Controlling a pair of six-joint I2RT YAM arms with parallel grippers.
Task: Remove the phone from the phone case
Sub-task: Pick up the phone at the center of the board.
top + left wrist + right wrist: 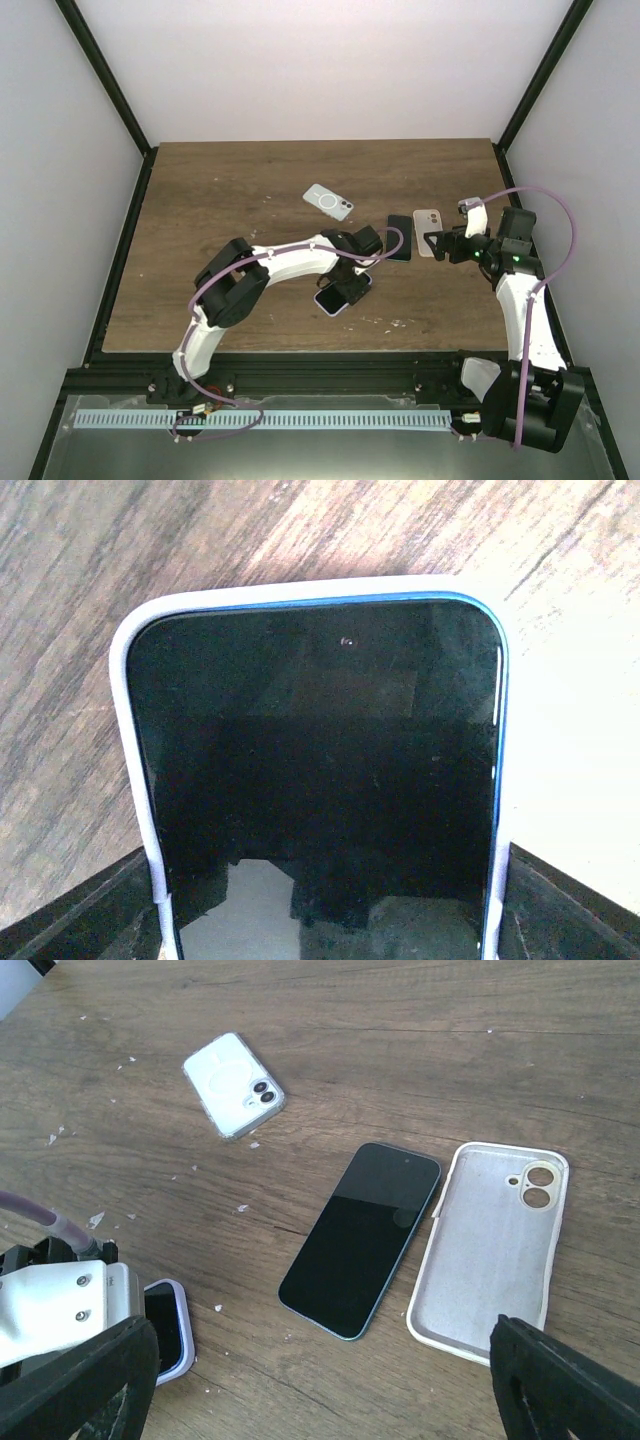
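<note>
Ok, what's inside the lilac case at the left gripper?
A blue-edged phone, dark screen up, fills the lilac case. Its lower end runs out of view between the fingers of the left gripper.

Dark-screened blue phone [320, 780], face up, seated in pale lilac phone case [300, 588]
</note>
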